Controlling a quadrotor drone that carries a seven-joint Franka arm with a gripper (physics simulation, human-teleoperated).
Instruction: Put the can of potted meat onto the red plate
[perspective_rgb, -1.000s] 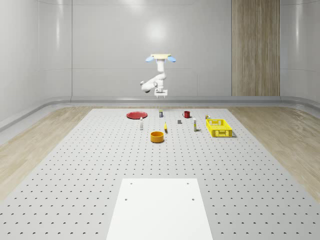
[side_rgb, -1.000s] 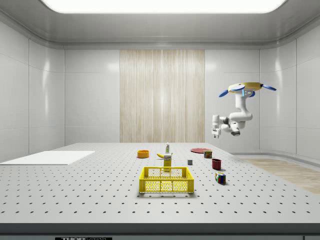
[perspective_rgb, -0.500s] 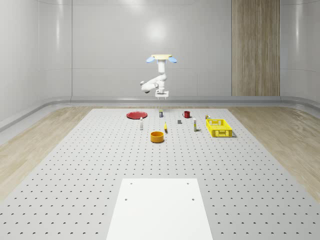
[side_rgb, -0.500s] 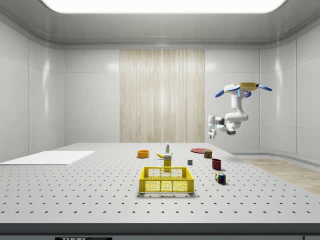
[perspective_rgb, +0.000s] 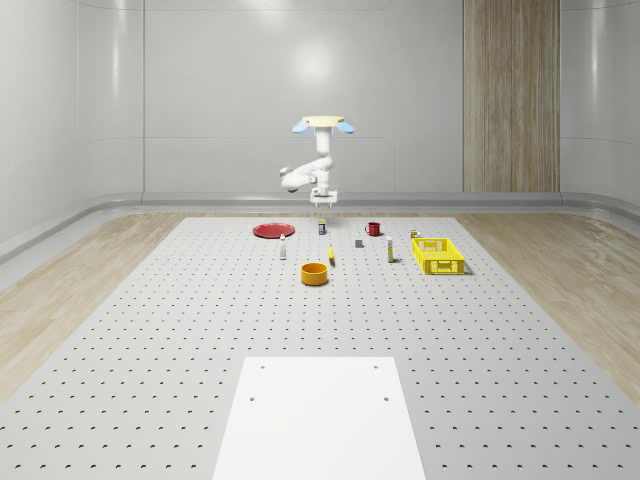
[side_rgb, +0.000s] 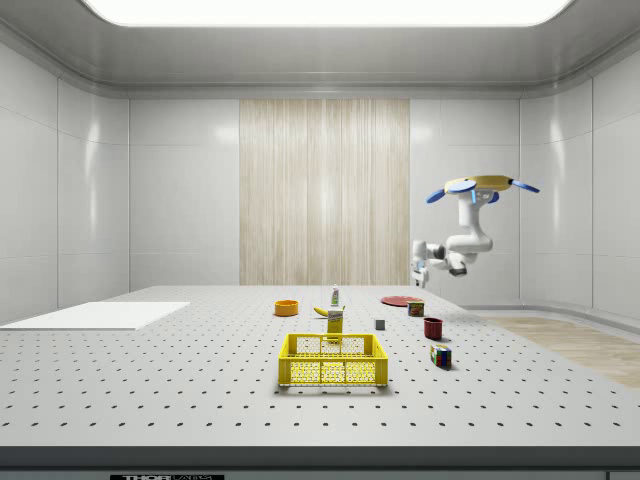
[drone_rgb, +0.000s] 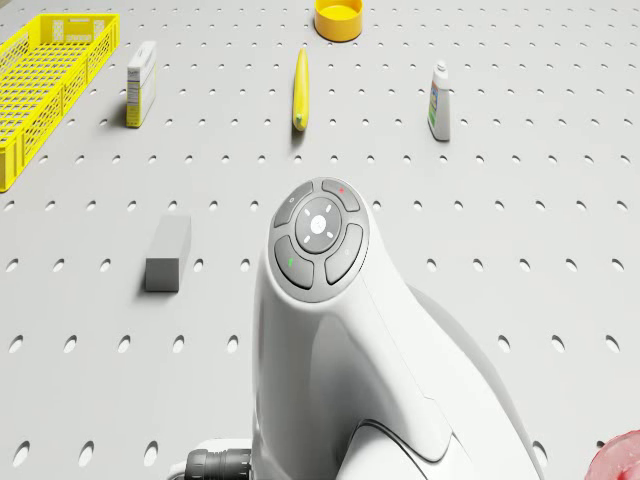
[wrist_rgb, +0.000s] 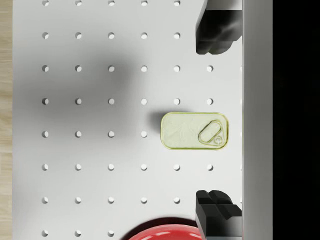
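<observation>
— Two fingers (wrist_rgb: 215, 32) stood apart; the claw (wrist_rgb: 215, 122) hung high over the can (wrist_rgb: 195, 131), at frame centre-right on the counter (wrist_rgb: 90, 150).
— Approach step, then. It likely needed lowering around the can; the plate (wrist_rgb: 162, 230) lay near, bottom centre.

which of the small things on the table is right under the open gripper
The potted meat can, seen lid-up with its pull tab, lies between the open gripper's fingers in the wrist view. The red plate sits just beside it; the banana lies farther off.

You have one red plate (perspective_rgb: 272, 231), one potted meat can (wrist_rgb: 194, 131), one yellow crate (perspective_rgb: 438, 256), one orange bowl (perspective_rgb: 315, 273), one red mug (perspective_rgb: 373, 229), one banana (drone_rgb: 300, 89).
</observation>
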